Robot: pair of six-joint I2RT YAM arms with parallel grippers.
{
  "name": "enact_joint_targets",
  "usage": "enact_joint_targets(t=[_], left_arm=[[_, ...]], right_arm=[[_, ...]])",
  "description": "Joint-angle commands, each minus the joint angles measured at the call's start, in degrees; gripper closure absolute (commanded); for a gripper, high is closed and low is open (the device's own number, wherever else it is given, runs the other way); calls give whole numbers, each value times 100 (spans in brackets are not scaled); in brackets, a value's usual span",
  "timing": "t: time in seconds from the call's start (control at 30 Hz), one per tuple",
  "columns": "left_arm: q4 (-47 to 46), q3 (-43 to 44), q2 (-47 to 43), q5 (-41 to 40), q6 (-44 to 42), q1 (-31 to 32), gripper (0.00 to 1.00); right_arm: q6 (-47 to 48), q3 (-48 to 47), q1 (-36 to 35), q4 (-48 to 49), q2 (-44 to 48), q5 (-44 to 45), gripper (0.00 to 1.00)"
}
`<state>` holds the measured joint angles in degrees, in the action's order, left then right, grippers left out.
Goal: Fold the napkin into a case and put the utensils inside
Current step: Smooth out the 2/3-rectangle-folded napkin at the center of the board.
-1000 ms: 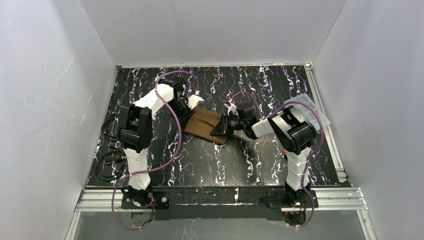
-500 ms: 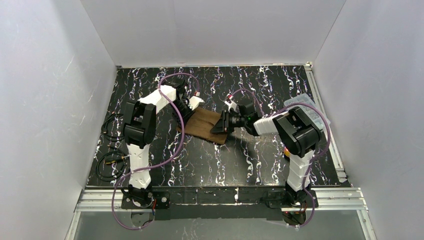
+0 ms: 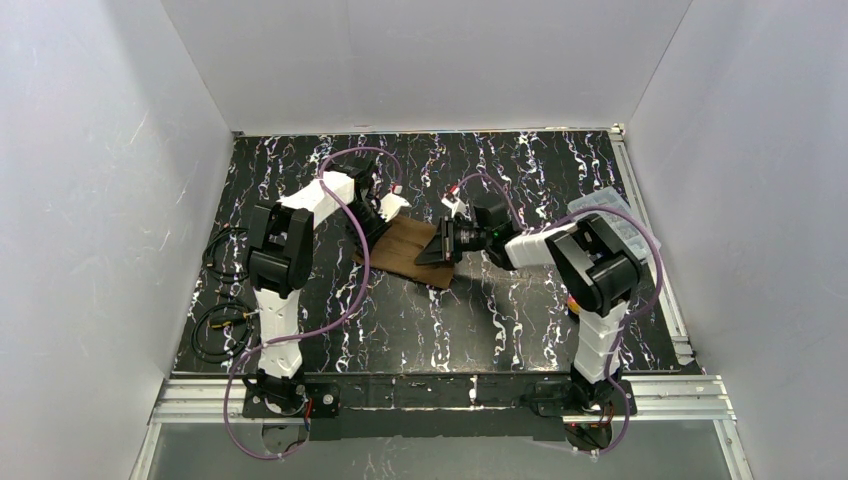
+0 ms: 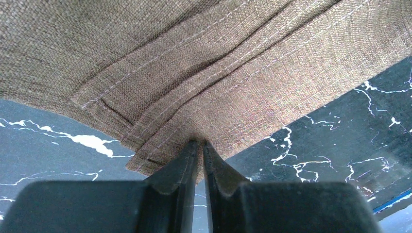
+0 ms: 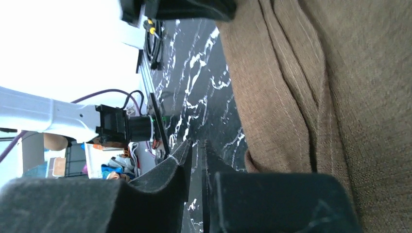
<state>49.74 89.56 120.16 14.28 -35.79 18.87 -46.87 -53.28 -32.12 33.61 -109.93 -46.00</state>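
Note:
The brown napkin [image 3: 405,256] lies folded into a layered strip on the table between my two grippers. My left gripper [image 3: 363,240] is at its left end. In the left wrist view the left gripper [image 4: 199,143] is shut, its tips resting on top of the napkin [image 4: 218,73]. My right gripper [image 3: 438,246] is at the napkin's right end. In the right wrist view the right gripper [image 5: 197,145] is shut with nothing between its jaws, and the napkin [image 5: 316,87] lies just beside it. No utensils are in view.
A clear plastic compartment box [image 3: 612,216] sits at the table's right edge behind the right arm. Loose black cables [image 3: 222,252] lie along the left edge. White walls enclose the black marbled table [image 3: 420,320].
The right gripper has moved a little left and away along the napkin's right end. The left arm and the napkin have hardly moved.

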Motion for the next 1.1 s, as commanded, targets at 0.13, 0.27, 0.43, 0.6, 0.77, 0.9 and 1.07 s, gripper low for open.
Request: enact_joint_targets(t=[0.13,0.27,0.43,0.6,0.77,0.9,1.07], left_arm=[[-10,221,-162,-112,-123,7,74],[317,624,-359,-11,-78,-6,65],[1003,1127,-438,766,214,20,59],[1294,948,-281,2143,726,193,62],[1103,546,-57,3375,1403,404,67],[907,530,271,3829,1751,509,72],[775,565,588,3891,1876,573,76]], right_arm=[[-447,301,35,963,-944,-61,85],[-427,326,40,943,-1076,55,88],[-156,366,55,643,-1037,195,89],[-46,379,49,530,-1034,205,89],[45,369,50,405,-1008,240,89],[95,379,56,328,-968,276,89],[99,412,56,332,-928,312,89]])
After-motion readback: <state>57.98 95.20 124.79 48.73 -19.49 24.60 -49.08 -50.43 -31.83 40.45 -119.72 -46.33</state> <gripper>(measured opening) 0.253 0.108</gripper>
